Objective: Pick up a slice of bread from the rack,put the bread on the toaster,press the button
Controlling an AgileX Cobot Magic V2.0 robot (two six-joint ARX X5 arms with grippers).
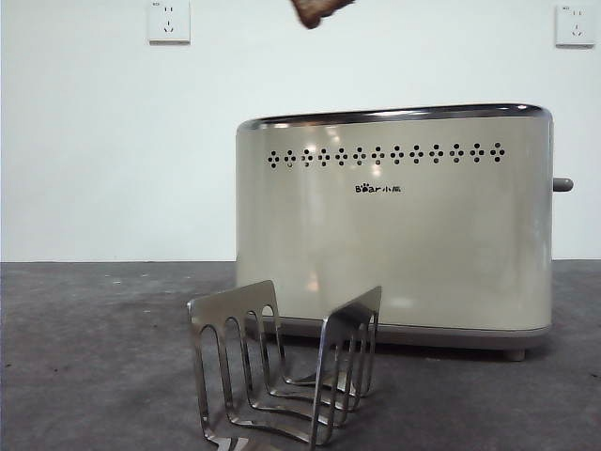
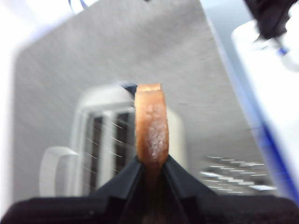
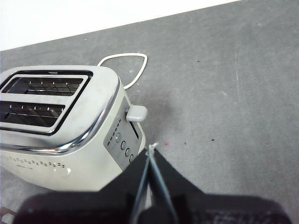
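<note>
My left gripper (image 2: 150, 161) is shut on the slice of bread (image 2: 151, 128), held edge-on high above the toaster (image 2: 112, 140). In the front view only the slice's dark lower corner (image 1: 319, 11) shows at the top edge, above the left part of the cream toaster (image 1: 394, 225). The steel rack (image 1: 282, 366) stands empty in front of the toaster. The grey lever button (image 1: 562, 184) sticks out of the toaster's right end; it also shows in the right wrist view (image 3: 136, 113). My right gripper (image 3: 152, 151) is shut and empty, hovering beside that end of the toaster (image 3: 60, 121).
Two white wall sockets (image 1: 169, 22) (image 1: 575, 25) sit on the wall behind. The toaster's white cord (image 3: 126, 63) loops on the grey table behind it. The rack (image 2: 233, 175) shows blurred in the left wrist view.
</note>
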